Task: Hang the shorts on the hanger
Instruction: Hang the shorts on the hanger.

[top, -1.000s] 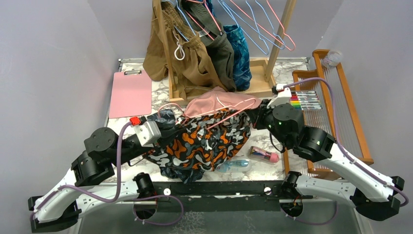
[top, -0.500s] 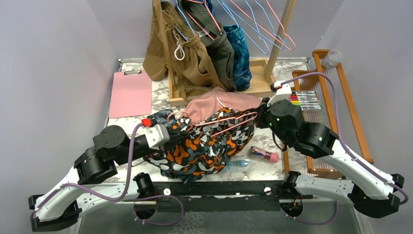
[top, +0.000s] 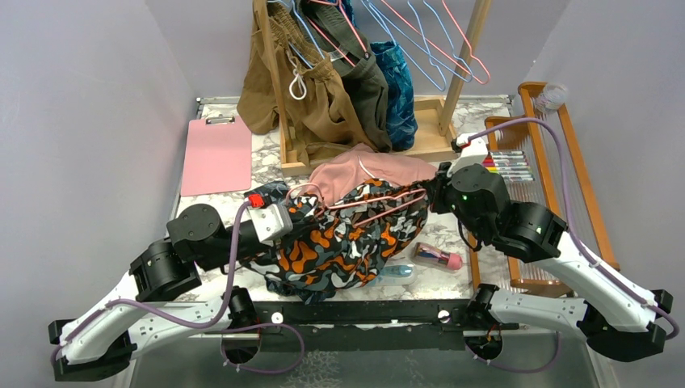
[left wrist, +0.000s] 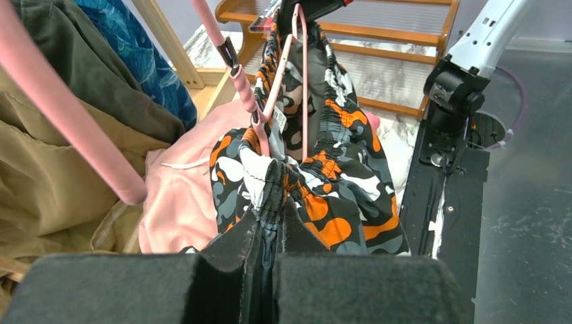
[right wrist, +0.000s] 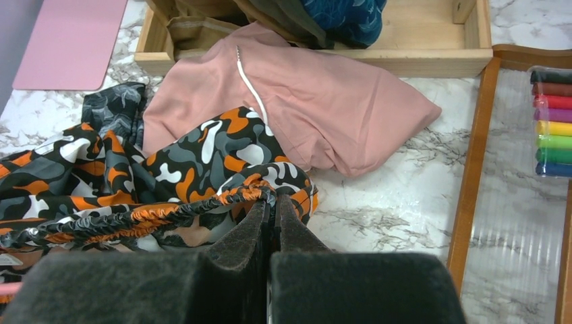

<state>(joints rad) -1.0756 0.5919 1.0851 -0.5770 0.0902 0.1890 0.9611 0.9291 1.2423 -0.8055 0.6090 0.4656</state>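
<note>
The shorts (top: 347, 238), dark with orange, white and grey blobs, hang bunched between my two arms above the table. My left gripper (top: 303, 212) is shut on the gathered waistband at its left end; in the left wrist view the gripper (left wrist: 273, 202) pinches that dark elastic fold of the shorts (left wrist: 337, 189). My right gripper (top: 432, 194) is shut on the waistband's right end, seen as the gripper (right wrist: 273, 201) with the shorts (right wrist: 195, 162) stretching left. The pink wire hanger (top: 376, 202) runs along the waistband between the grippers; the hanger (left wrist: 303, 88) passes inside the open waistband.
Dusty-pink shorts (top: 363, 171) lie just behind the shorts. A wooden rack (top: 283, 89) with hung clothes and wire hangers stands at the back. A pink clipboard (top: 216, 153) lies at the left, markers (top: 509, 166) and a wooden frame (top: 565, 178) at the right, and a small bottle (top: 438, 257) in front.
My left arm has moved down a little, keeping its gripper about as far from the right one. The shorts are bunched much as before, and the hanger still lies along the waistband.
</note>
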